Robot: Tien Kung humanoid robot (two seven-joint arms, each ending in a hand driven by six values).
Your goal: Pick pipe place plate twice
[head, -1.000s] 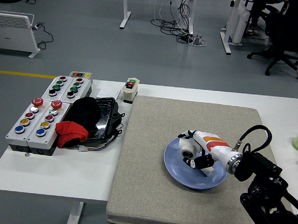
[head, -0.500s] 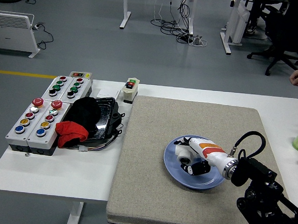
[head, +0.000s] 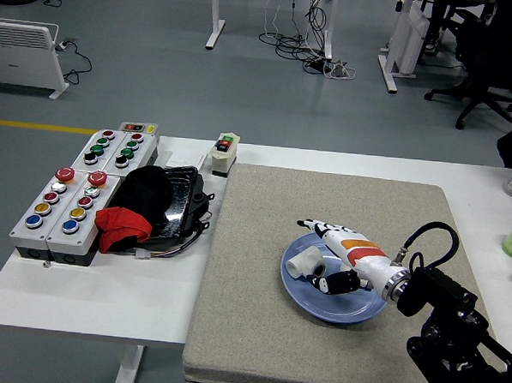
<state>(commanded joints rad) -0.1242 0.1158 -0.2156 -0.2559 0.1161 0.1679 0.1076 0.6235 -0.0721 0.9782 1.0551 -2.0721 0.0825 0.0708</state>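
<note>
i see my right hand [head: 332,251] over the blue plate [head: 331,308] with fingers spread wide and holding nothing, the white pipe [head: 305,263] lying on the plate's left part just beside the fingers.

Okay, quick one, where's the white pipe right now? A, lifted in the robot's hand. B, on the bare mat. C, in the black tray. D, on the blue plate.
D: the pipe lies on the plate, beside the open right hand.

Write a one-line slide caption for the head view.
Right hand open over the white pipe lying on the blue plate.
</note>
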